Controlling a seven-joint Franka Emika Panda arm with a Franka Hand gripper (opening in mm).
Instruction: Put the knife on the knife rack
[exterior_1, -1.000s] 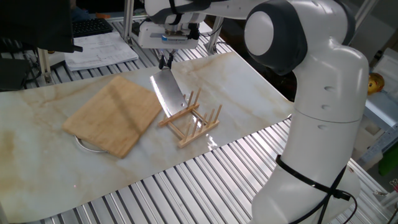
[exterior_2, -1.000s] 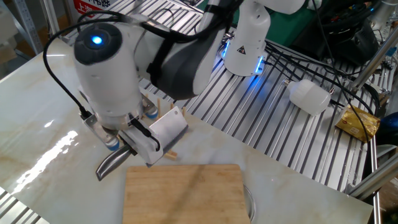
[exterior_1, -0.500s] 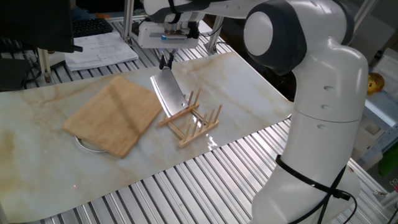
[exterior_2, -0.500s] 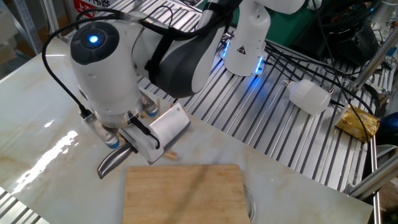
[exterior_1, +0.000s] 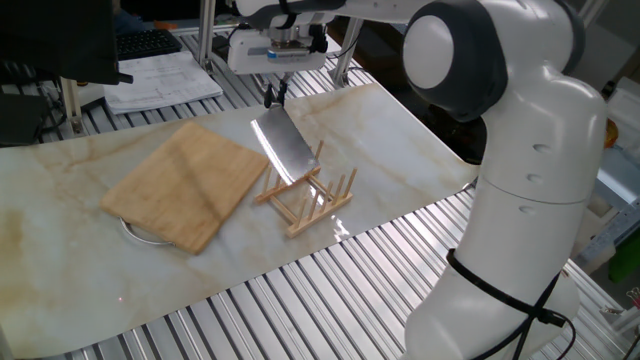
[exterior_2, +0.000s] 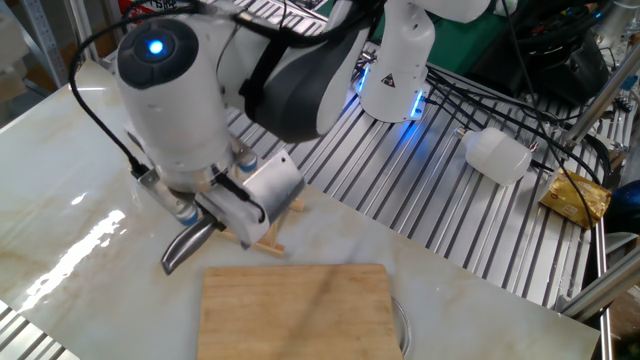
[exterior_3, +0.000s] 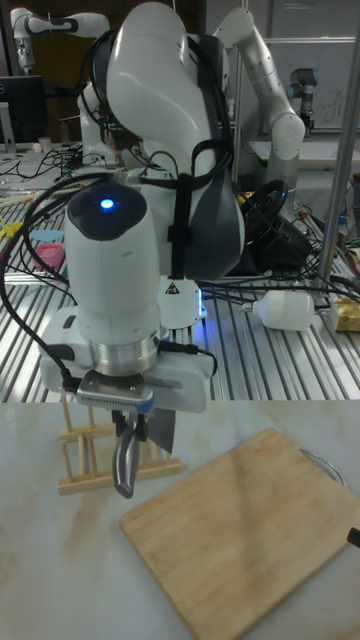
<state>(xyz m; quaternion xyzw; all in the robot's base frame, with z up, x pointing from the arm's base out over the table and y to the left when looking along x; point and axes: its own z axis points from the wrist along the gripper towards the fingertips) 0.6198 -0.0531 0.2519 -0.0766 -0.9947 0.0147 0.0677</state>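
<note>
Steel knife (exterior_1: 288, 152), handle clamped in the gripper (exterior_1: 272, 97), has lifted slightly rightward, its blade over the knife rack (exterior_1: 310, 200).

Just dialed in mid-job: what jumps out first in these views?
The gripper holds the knife by its handle, broad blade slanting down onto the knife rack at mid-table. The bamboo cutting board lies flat just beside the rack. The big white arm fills the table's edge.
</note>
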